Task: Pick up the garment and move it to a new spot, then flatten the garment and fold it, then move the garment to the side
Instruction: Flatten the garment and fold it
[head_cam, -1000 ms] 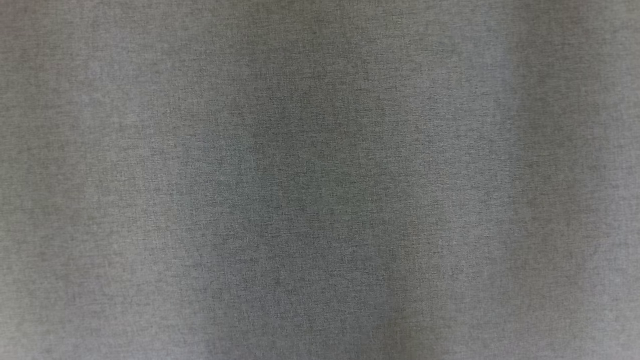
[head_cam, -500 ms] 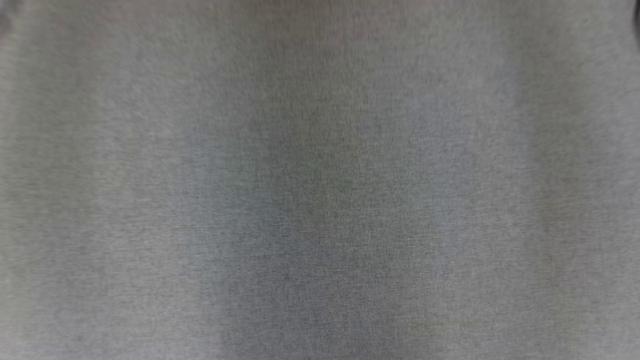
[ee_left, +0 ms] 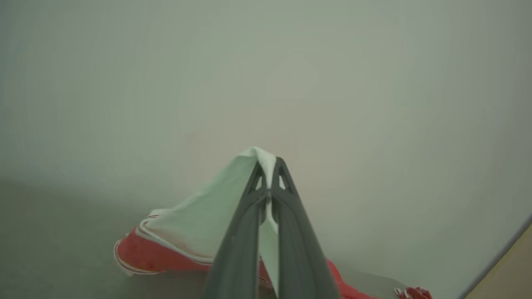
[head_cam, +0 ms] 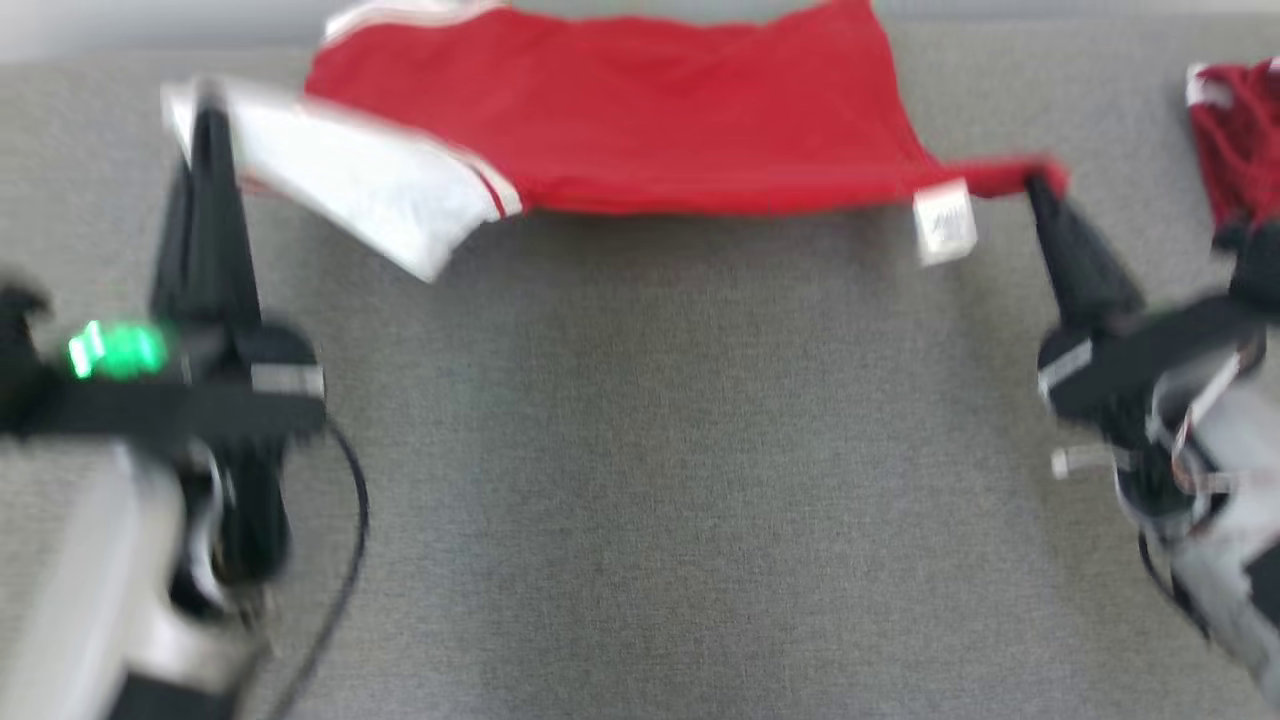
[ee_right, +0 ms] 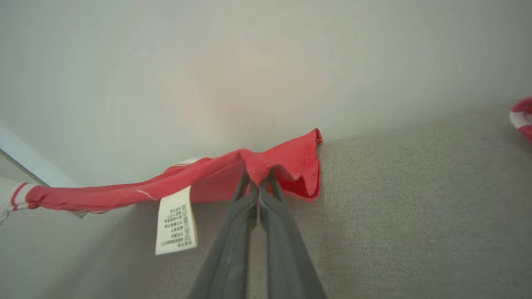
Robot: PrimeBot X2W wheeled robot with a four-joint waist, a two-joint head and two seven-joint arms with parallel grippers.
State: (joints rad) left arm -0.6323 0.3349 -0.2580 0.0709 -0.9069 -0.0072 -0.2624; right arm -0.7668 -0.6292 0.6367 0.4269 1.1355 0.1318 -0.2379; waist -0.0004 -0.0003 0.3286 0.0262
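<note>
**While both grippers pinch it, the garment hangs spread between them**

As the head view shows, the red garment (head_cam: 640, 120) is stretched crosswise between the two sets of fingertips, with its body lying beyond them toward the far edge of the grey surface (head_cam: 640, 470). The left gripper (head_cam: 207, 112) is clenched on the white sleeve (head_cam: 350, 180). In its own wrist view the pale cloth is nipped right at the tips and falls away below them. The right gripper (head_cam: 1037, 185) is clamped on the red hem at the opposite corner, and a white label (head_cam: 943, 222) dangles just inside its tips. The held edge sags only a little, so the cloth is under light tension. Blur hides how much of the far part rests on the surface.

My reading is that this is the carry-and-spread step — the garment is lifted and opened out, not yet laid flat, and no fold is begun. The next move calls for both pinches to hold and both arms to travel in step, neither closing in nor pulling apart, so the edge neither slackens nor tears free. The lowering should then let the far part settle first, with the near edge drawn taut toward the robot.

A second red cloth (head_cam: 1235, 140) lies just outside the right gripper — the set-down should keep clear of it.
</note>
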